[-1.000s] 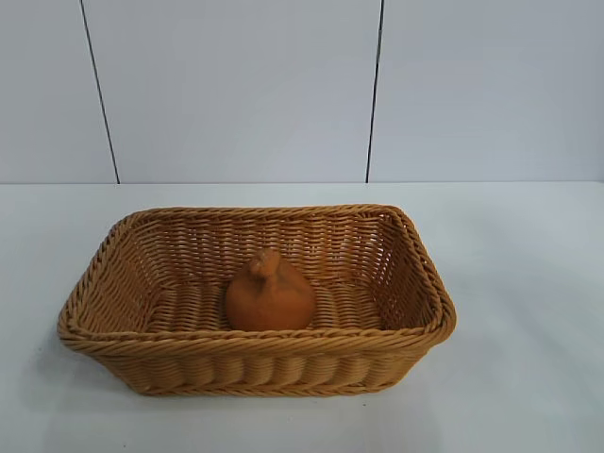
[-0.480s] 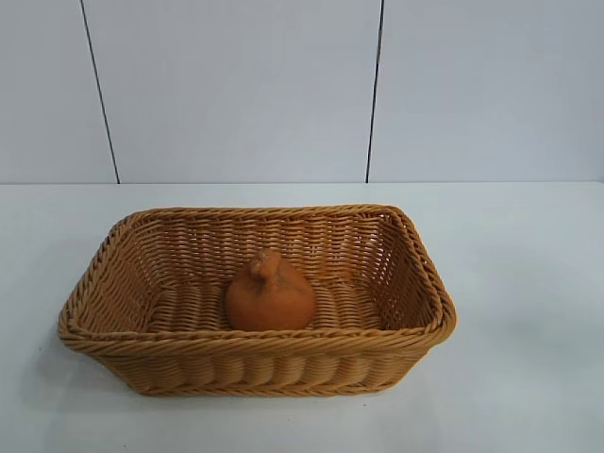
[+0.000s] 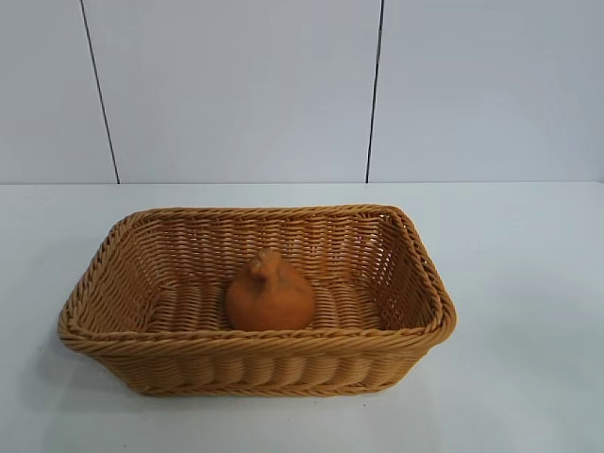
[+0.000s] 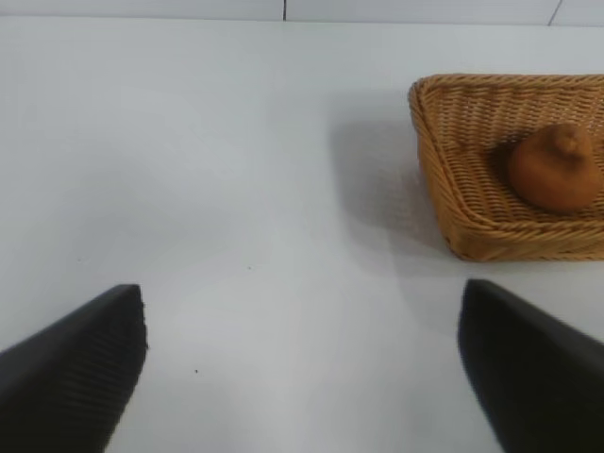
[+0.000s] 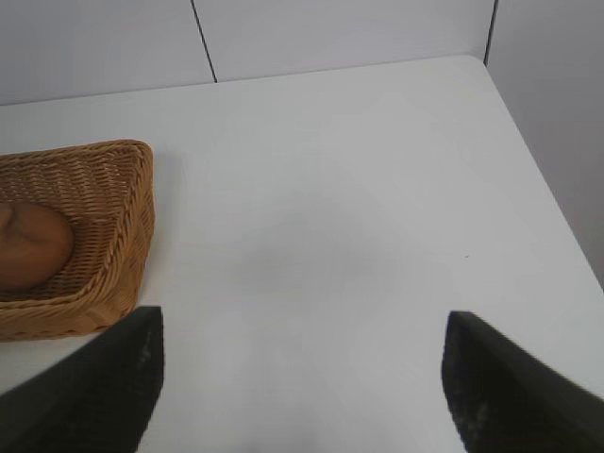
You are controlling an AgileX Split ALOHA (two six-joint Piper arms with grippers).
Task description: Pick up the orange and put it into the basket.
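Observation:
The dull burnt-orange orange (image 3: 270, 293) with its knobby neck lies inside the honey-tan wicker basket (image 3: 255, 347), on the basket's floor near the middle. Both show again in the left wrist view, the orange (image 4: 553, 168) in the basket (image 4: 455, 203), and in the right wrist view, the orange (image 5: 30, 245) partly cut off inside the basket (image 5: 118, 236). My left gripper (image 4: 302, 311) hangs open over bare table, away from the basket. My right gripper (image 5: 304, 335) is open too, over bare table beside the basket. Neither arm appears in the exterior view.
The white table (image 3: 528, 283) spreads around the basket on all sides. A pale panelled wall (image 3: 236, 85) stands behind it. The table's edge and corner (image 5: 486, 71) show in the right wrist view, away from the basket.

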